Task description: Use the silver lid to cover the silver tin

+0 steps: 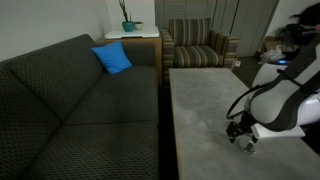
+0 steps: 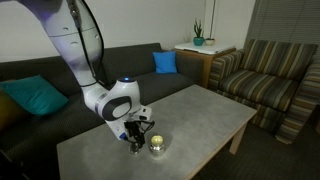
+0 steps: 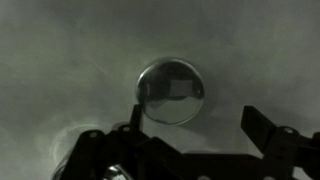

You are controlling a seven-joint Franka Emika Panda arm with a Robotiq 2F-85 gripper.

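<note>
Exterior views both show the dark grey sofa [image 1: 70,100], the largest thing in the room, running along one long side of the grey table [image 2: 195,112]. A striped armchair [image 2: 265,75] stands past the table's far end, with a small white-topped side table [image 2: 205,50] between it and the sofa. The white robot arm [image 2: 85,50] bends down over the near part of the table. A teal pillow [image 2: 35,97] lies at one end of the sofa and a blue pillow [image 1: 113,58] at the other. A potted plant [image 2: 198,35] stands on the side table.

The gripper [image 2: 136,140] hangs low over the table, its tips close to the surface. The silver tin [image 2: 158,148] stands upright on the table just beside the gripper and apart from it, with a yellowish glint at its top.

In the wrist view the two dark fingers [image 3: 257,128] stand wide apart and released, with nothing between them. Ahead of them a round shiny silver piece [image 3: 172,90] rests on the table. From this angle I cannot tell whether it is the silver lid or the tin seen from above.
</note>
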